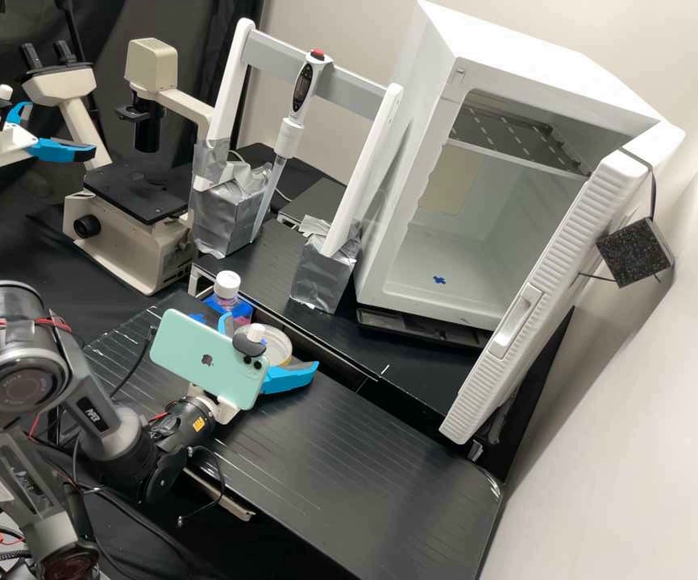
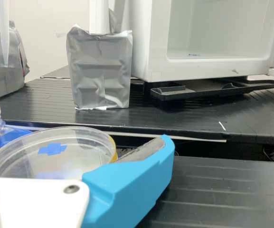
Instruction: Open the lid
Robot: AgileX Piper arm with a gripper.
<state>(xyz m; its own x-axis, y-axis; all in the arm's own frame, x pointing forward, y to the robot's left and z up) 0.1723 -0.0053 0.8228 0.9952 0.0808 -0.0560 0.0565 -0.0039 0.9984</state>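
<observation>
Counter: One black counter [image 1: 381,475], set on two levels, the back one raised; the working things rest low at the front, judged to be within easy reach of the arm.

Incubator: One white cabinet [image 1: 413,266], one door [image 1: 546,298], swung wide so that its interior is exposed; one metal shelf [image 1: 518,141] is visible inside.

Arm: One dark grey arm [image 1: 111,439], extended low over the front level, apparently to work from the side of the dish.

Microscope: One cream instrument [image 1: 135,234] at the rear, parked out of the working area.

Rack: One white frame on two silver-wrapped feet [image 1: 322,274], presumably wrapped to steady it. One pipette [image 1: 292,121] hangs there, tip down.

Hand: One hand [image 1: 270,345], released, its two blue fingers [image 1: 288,379] spread around the dish, probably to take the rim from opposite sides. Whether either touches it cannot be told.

Phone: One mint-green handset [image 1: 204,362], mounted on the hand, likely for filming.

Bottle: One white-capped bottle [image 1: 226,285], upright near the dish.

Dish: One round, yellow-rimmed dish [image 1: 285,348] on the front level, between the fingers.

Lid: One clear lid [image 2: 82,164], seemingly seated on the dish; the next move calls for a light grip and straight lift, as a hard squeeze could drag the dish along.

Tape: One blue piece [image 2: 52,149] on the lid, perhaps a marker for transparent plastic.
</observation>
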